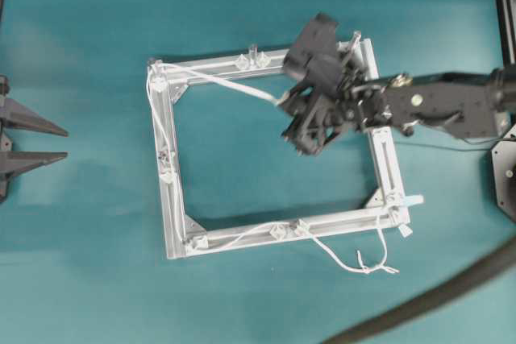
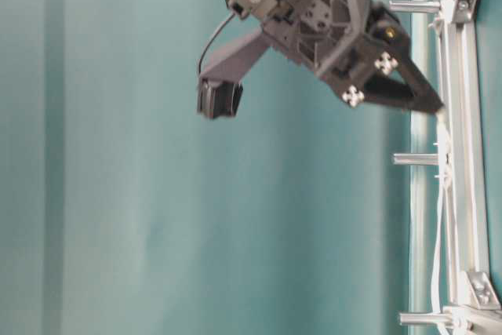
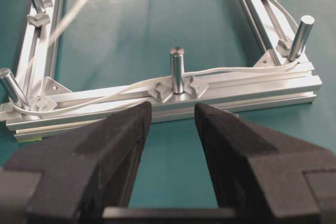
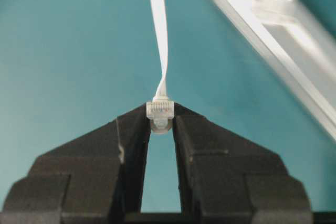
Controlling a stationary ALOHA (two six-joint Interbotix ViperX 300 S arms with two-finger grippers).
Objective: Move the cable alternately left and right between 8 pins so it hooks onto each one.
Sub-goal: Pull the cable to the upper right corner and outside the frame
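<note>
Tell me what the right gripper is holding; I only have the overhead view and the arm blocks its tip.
Observer: The right gripper pinches the small clear plug at the cable's end.
Operator: Is the cable slack from there?
Observer: No, the cable runs straight away from the plug.
Operator: And the left gripper?
Observer: The left gripper is open and empty, facing a pin on the frame rail with cable passing around it.

The whole frame was seen from straight above. It was seen again from low at the side, turned on end. Each wrist view was taken close, looking past its own fingers at that frame.
</note>
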